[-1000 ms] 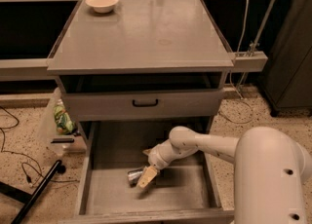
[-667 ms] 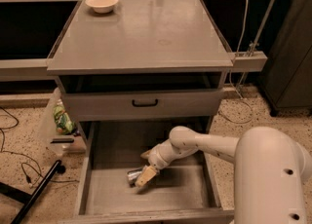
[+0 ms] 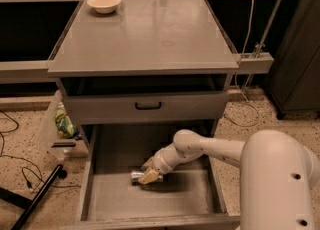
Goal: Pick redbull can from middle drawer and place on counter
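The redbull can [image 3: 136, 176], small and silvery, lies sideways in the open drawer [image 3: 195, 201], a wide grey drawer pulled out at the bottom of the cabinet. My gripper [image 3: 149, 175] reaches down into the drawer from the right on the white arm [image 3: 210, 149] and is closing on the can's right end, just above the drawer floor. The counter [image 3: 150, 34] is the flat grey top of the cabinet, well above the gripper.
A cream bowl [image 3: 104, 3] stands at the counter's back left corner. The drawer front with a black handle [image 3: 148, 106] overhangs the back of the open drawer. A bag with green contents [image 3: 62, 123] and black cables lie on the floor at left.
The gripper has closed partway around the can in the drawer. Nothing else has moved.
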Robot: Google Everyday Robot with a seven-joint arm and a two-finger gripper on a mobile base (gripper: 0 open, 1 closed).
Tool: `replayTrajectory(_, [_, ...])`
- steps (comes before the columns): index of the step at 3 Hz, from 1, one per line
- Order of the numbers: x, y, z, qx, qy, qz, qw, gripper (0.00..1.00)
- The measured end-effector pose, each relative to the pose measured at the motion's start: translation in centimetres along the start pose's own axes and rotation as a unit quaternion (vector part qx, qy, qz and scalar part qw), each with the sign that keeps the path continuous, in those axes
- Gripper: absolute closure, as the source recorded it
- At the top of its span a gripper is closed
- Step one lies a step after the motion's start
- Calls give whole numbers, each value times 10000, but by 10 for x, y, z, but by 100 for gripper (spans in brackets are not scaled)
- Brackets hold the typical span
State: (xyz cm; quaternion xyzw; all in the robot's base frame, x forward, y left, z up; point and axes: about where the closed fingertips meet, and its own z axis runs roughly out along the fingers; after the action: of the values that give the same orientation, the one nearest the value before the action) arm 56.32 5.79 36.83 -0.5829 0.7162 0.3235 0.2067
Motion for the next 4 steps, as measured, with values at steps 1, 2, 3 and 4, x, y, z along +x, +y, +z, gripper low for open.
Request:
replayTrajectory(1, [-6, 8, -8, 37, -20, -2, 10000, 89])
replayTrajectory(2, [-23, 25, -33, 96, -86, 65, 9999, 100])
replayTrajectory(3, [-50, 49, -68, 159, -202, 46, 9997, 100])
replayTrajectory(4, [-97, 76, -106, 266, -39, -260, 9993, 100])
